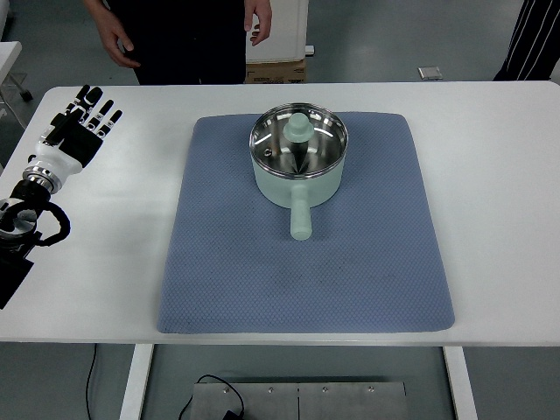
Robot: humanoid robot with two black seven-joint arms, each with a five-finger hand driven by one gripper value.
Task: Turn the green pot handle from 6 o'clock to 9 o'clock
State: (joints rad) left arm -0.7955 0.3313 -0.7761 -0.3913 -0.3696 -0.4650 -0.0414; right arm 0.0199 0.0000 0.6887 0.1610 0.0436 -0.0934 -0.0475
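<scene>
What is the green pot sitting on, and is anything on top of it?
The green pot rests on a blue mat spread over the white table. A glass lid with a green knob covers it. The mat beneath the pot's base is hidden.

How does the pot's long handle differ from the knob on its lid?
The handle is a long bar that sticks out sideways from the pot wall, toward the near edge of the blue mat; the knob is short and rounded and stands up from the middle of the glass lid. The handle lies over the mat, the knob over the pot. Both are the same pale green.
</scene>
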